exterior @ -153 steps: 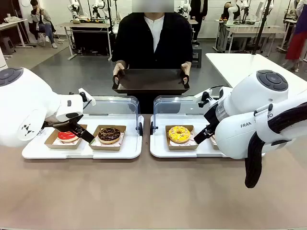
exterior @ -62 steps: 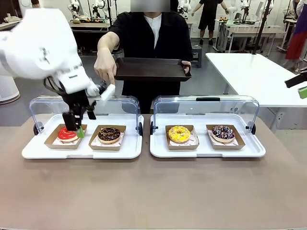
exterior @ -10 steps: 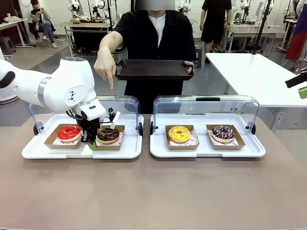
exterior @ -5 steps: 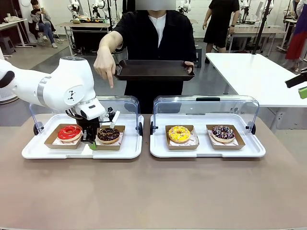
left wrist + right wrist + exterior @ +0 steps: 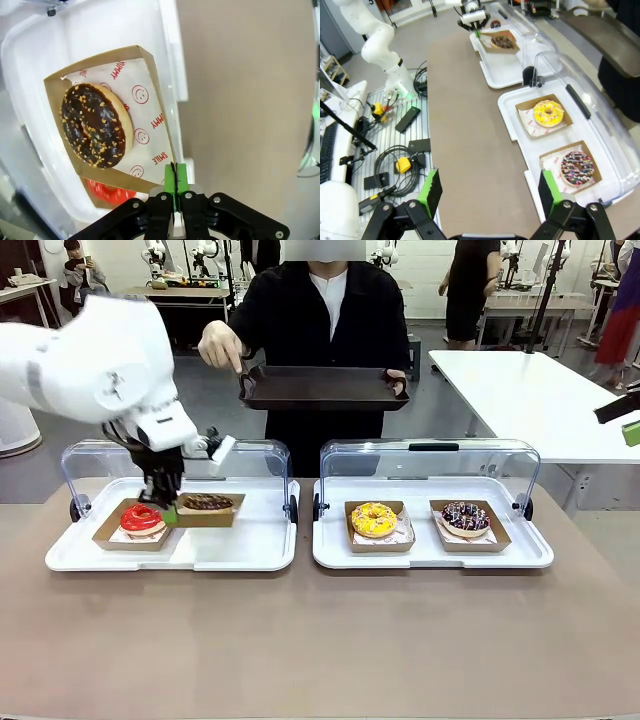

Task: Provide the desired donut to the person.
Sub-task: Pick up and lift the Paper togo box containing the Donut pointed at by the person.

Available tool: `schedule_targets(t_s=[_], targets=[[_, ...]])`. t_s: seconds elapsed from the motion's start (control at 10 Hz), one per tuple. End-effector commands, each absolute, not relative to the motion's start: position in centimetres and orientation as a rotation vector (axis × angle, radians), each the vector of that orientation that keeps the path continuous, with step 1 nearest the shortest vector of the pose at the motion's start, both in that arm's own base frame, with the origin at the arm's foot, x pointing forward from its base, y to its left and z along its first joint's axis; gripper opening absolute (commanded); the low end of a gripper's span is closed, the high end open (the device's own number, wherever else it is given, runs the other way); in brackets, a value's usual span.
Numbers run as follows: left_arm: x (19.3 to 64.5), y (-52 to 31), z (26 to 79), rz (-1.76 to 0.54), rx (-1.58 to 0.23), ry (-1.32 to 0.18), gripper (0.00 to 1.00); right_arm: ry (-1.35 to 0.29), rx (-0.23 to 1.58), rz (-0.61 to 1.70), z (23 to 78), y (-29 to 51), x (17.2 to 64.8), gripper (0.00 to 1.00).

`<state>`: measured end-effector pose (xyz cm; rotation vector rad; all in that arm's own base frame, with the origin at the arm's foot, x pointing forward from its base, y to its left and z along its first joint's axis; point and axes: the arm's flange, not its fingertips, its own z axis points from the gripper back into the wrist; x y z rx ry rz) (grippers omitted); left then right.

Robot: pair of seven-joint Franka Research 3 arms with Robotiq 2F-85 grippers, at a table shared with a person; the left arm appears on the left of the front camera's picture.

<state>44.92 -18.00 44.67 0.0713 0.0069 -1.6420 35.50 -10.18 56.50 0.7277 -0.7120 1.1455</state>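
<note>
Left fingers [image 5: 169, 183] pinching one donut box [image 5: 212, 517], four donuts [image 5: 373, 519], two white trays [image 5: 240, 552]

Robotics lab: rows of white worktables [image 5: 520, 380], tangled cables [image 5: 392, 160] beside rig.

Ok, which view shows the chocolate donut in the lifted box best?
Left wrist view: the chocolate donut is seen from above, its cardboard box pinched at the edge by the left gripper. Front view shows it edge-on; right wrist view, small and far off.

R gripper [image 5: 490, 192] wide open beside white tray [image 5: 512, 117]; in tray: yellow donut [image 5: 548, 113], sprinkled choc donut [image 5: 577, 168], apart.
</note>
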Motion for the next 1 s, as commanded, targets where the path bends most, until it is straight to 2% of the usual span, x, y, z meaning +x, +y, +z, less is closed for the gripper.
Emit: schedule_targets(t_s=[0.0, 0.5, 0.9], targets=[[42.7, -16.4, 48.4, -1.669, 0.049, 0.022, 0.0, -0.732, 0.742, 1.155, 56.6, -10.1, 35.6, 1.0], [41.3, -16.4, 58.9, -1.646, 0.079, 0.002, 0.0, -0.732, 0.742, 1.155, 56.6, -10.1, 35.6, 1.0], [44.9, -18.9, 63.1, -1.655, 0.078, -0.076, 0.0, -0.732, 0.742, 1.155, 56.6, -10.1, 35.6, 1.0]])
